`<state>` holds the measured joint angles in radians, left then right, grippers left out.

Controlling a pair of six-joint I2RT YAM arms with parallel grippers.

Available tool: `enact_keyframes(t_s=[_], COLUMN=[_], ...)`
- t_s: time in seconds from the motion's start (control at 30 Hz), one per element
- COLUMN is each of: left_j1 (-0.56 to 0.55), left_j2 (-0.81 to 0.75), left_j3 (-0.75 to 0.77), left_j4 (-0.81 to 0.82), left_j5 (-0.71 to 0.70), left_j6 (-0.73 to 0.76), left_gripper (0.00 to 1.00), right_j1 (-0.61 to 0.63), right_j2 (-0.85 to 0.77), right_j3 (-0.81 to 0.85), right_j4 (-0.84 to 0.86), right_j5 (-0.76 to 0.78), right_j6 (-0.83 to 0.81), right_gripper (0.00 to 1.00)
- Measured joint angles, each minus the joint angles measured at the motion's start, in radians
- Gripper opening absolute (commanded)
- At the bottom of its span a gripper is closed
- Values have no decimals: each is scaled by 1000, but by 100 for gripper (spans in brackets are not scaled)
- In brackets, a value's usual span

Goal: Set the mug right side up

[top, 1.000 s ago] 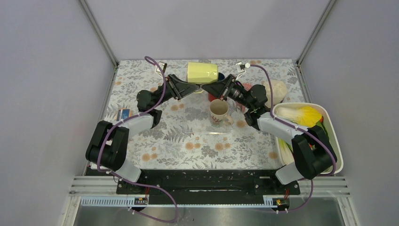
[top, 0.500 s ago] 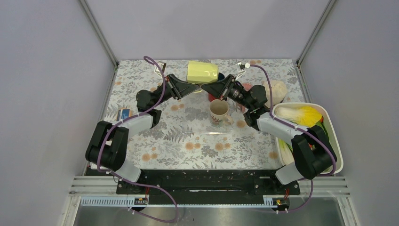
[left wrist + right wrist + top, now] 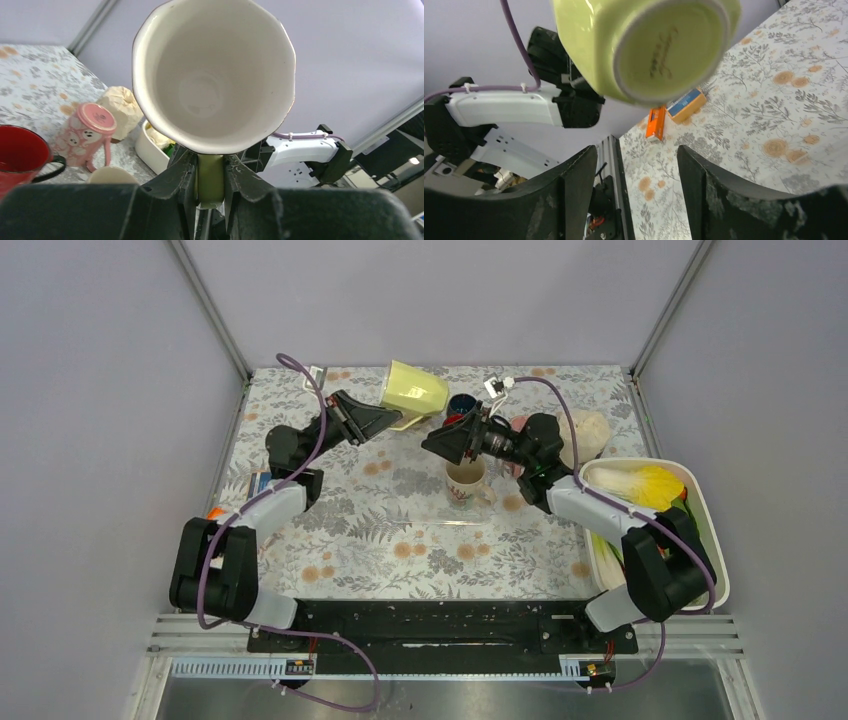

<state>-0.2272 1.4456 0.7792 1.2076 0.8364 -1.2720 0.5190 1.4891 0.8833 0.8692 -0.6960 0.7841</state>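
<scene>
Lab test cell — plain grey walls (image 3: 430, 290), aluminium frame (image 3: 204, 302), floral-covered table (image 3: 400, 530).

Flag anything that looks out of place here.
The pink mug stands upside down beside the red mug, base up. The yellow-green mug hangs tilted in mid-air, clamped by its handle in the left gripper.

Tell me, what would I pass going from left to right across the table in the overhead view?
Small blue box → pale yellow-green ceramic mug, held tilted above the table by the left gripper → upright cream ceramic mug with a floral print → white plastic basin holding a leafy cabbage.
</scene>
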Motion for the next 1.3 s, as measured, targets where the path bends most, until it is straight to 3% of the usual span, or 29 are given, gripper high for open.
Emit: enact_keyframes(t_s=[0.23,0.33,0.43,0.67,0.93,1.3], left_j1=[66,69,67,68,45,-71], left_j2=[-79,-117,-142,-124,32,188], left_j3=[26,66,145,209,216,291], left_j4=[-120,-283,-555,-990,-1187,-1284], left_j5=[47,77,78,-32,-171,-313], left_j6=[114,273,502,925,1170,1382], left_gripper=[0,0,0,0,0,0], right_j1=[-89,-141,-178,-188,-188,-213], right_j2=[-84,-160,-264,-545,-682,-695], right_j3=[10,12,15,18,-69,-135], right_j4=[-232,-376,-555,-901,-952,-953], right_j5=[-100,-134,-126,35,201,234], right_j6=[-196,-310,-461,-824,-976,-1012], right_gripper=[79,84,92,100,99,100])
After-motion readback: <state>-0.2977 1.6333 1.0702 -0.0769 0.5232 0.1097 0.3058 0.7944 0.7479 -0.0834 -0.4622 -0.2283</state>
